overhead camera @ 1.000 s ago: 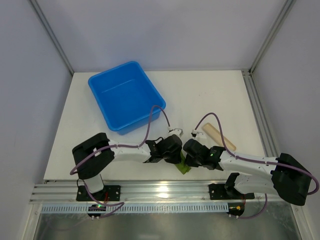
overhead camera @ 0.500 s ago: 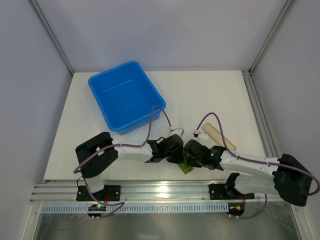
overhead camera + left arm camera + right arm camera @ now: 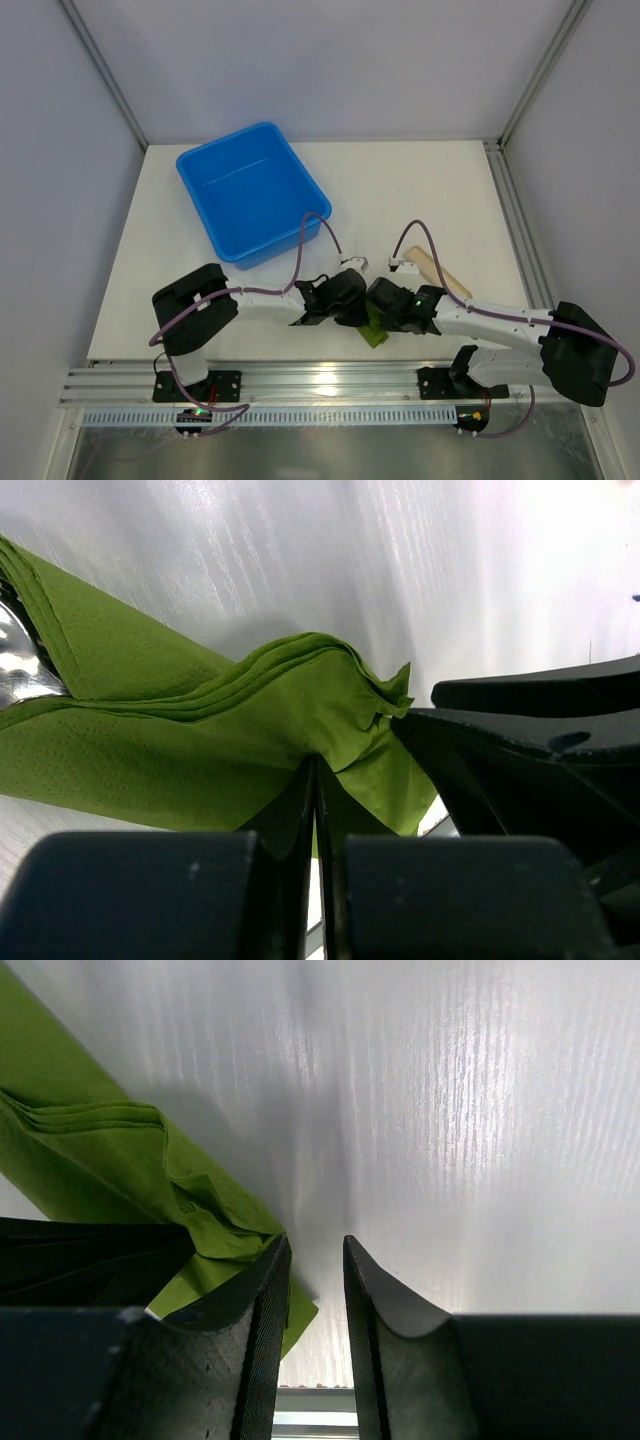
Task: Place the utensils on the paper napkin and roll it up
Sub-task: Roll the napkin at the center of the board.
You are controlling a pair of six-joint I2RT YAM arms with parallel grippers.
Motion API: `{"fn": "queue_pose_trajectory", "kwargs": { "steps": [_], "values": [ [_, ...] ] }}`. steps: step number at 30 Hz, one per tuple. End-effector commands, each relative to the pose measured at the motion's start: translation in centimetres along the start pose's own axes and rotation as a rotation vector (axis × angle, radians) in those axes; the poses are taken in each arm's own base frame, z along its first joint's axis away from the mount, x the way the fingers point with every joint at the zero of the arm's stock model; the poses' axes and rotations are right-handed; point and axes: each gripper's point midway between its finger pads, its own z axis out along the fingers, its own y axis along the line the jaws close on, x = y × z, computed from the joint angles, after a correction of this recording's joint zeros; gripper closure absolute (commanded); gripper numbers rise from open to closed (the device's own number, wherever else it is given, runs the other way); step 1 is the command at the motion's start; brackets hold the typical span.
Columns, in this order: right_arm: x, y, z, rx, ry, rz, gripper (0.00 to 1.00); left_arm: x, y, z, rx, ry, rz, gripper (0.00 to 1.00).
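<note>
The green paper napkin [image 3: 374, 331] lies folded and bunched near the table's front edge, mostly hidden under both grippers in the top view. In the left wrist view the napkin [image 3: 180, 740] is layered, and a shiny utensil tip [image 3: 15, 665] shows inside its fold at the left edge. My left gripper [image 3: 316, 765] is shut, pinching the napkin's raised fold. My right gripper [image 3: 315, 1248] is slightly open and empty, its left finger [image 3: 262, 1290] against the napkin's corner [image 3: 120, 1160]. In the top view the left gripper [image 3: 352, 302] and right gripper [image 3: 384, 303] nearly touch.
A blue bin [image 3: 252, 190] stands at the back left. A beige cylinder [image 3: 440, 272] lies just behind the right wrist. The table's front edge and metal rail [image 3: 320, 378] run right below the napkin.
My right gripper has moved slightly right, still close to the left gripper and over the napkin. The left arm shifted slightly right early on, then held still.
</note>
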Motion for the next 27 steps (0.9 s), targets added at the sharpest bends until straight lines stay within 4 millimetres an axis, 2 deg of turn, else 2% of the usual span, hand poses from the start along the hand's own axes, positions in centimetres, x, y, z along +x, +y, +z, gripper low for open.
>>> {"fn": "queue_pose_trajectory", "kwargs": {
  "steps": [1,3,4,8,9,10,13,27],
  "values": [
    [-2.5,-0.6,-0.4,0.076,-0.085,-0.006,0.68,1.5,1.9,0.6,-0.055,0.042,0.002,1.0],
    [-2.8,-1.4,-0.6,0.12,-0.091,-0.02,0.68,1.6,2.0,0.6,-0.055,0.045,0.002,1.0],
    [-3.3,-1.0,-0.9,0.108,-0.103,-0.037,0.69,1.6,2.1,0.6,-0.058,0.044,0.0,1.0],
    [-3.7,2.5,-2.6,-0.129,-0.11,-0.047,0.81,1.6,2.0,0.6,-0.054,0.044,0.001,1.0],
    [-4.5,3.9,-3.7,-0.223,-0.147,-0.027,0.83,1.6,2.0,0.6,-0.053,0.043,0.003,1.0],
    [-4.3,4.2,-4.0,-0.262,-0.147,-0.029,0.9,1.6,2.0,0.6,-0.052,0.043,0.002,1.0],
    [-4.2,5.4,-4.7,-0.348,-0.141,-0.037,0.96,1.5,1.9,0.4,-0.052,0.041,0.005,1.0],
    [-4.4,5.3,-1.3,-0.298,-0.103,-0.041,0.96,1.5,1.9,0.2,-0.049,0.04,0.0,1.0]
  ]
}}
